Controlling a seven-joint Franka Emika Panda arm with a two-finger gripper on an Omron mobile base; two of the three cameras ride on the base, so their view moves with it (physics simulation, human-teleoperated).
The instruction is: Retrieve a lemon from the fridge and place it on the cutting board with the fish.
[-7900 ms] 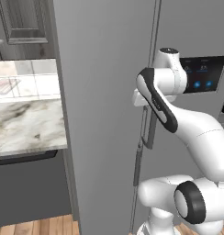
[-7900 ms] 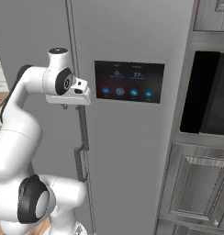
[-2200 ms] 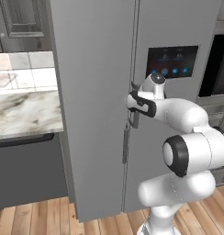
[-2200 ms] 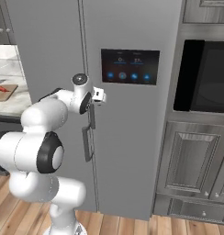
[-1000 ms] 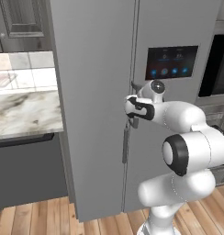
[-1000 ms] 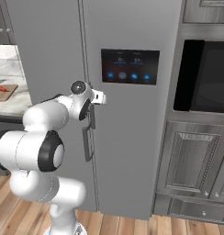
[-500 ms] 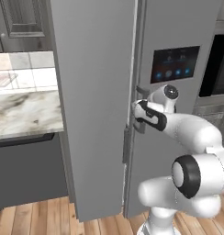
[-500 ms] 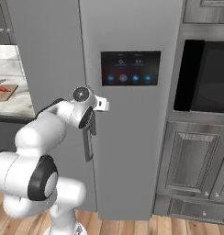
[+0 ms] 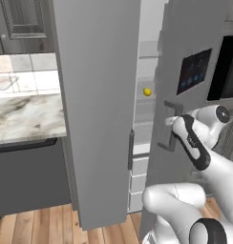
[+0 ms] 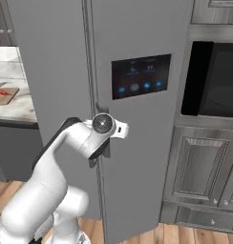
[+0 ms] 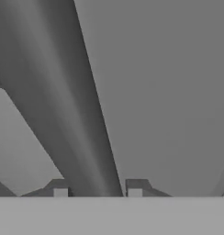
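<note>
Since half a second ago I've swung the tall grey fridge's [image 9: 97, 109] right door ajar, claw [image 11: 98, 190] closed around its long handle, exposing the small yellow lemon [image 9: 147, 92] on a far shelf.

Lemon [image 9: 147, 92] on fridge shelf [image 9: 148, 101]; cutting board [image 10: 5, 95] on counter [image 10: 15, 110].

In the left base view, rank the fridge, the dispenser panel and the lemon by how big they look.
1. fridge
2. dispenser panel
3. lemon, a small yellow dot on a shelf deep inside, so distance shrinks it.
</note>
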